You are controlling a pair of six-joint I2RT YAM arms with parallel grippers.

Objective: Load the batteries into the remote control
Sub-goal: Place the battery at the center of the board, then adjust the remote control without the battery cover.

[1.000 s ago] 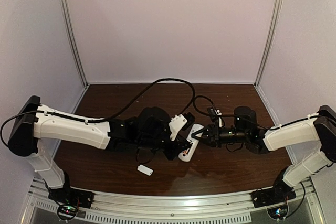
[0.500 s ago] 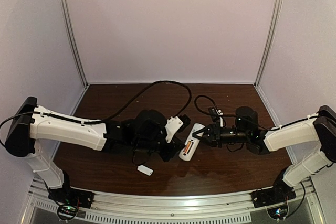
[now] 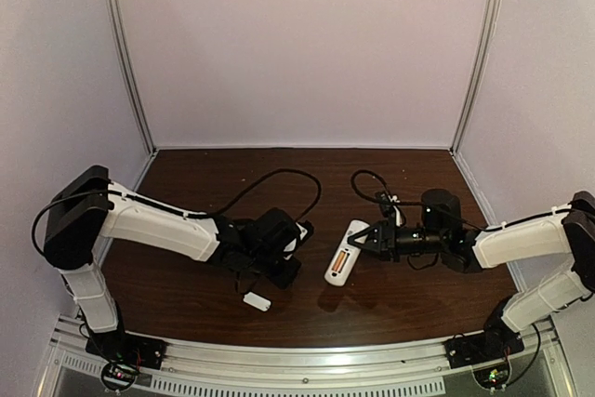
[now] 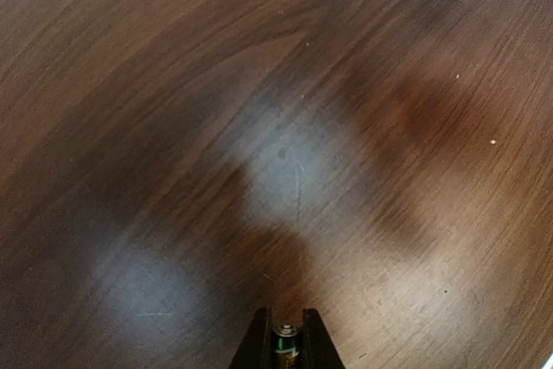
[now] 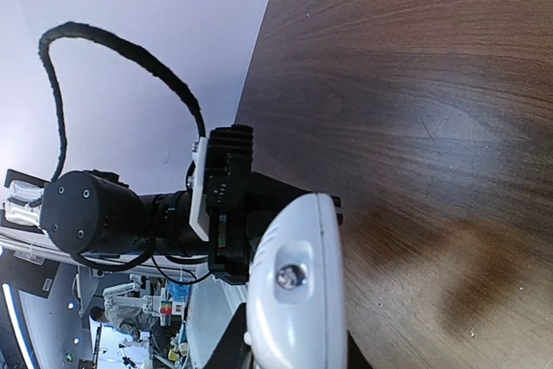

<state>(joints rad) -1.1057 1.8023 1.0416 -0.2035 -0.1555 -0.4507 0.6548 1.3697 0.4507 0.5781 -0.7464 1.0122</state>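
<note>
Gripping the remote control [image 3: 342, 258] by one end at centre frame, the right gripper [image 3: 364, 241] is leaving it free to pivot if the left gripper [image 4: 285, 333], pinching what looks like a battery [image 4: 285, 342] between its jaws, is pressing in off-line.

white remote control [image 3: 335, 274] held aloft, orange battery [image 3: 347, 258] in its bay; greenish battery [image 4: 286, 342] seen end-on
</note>
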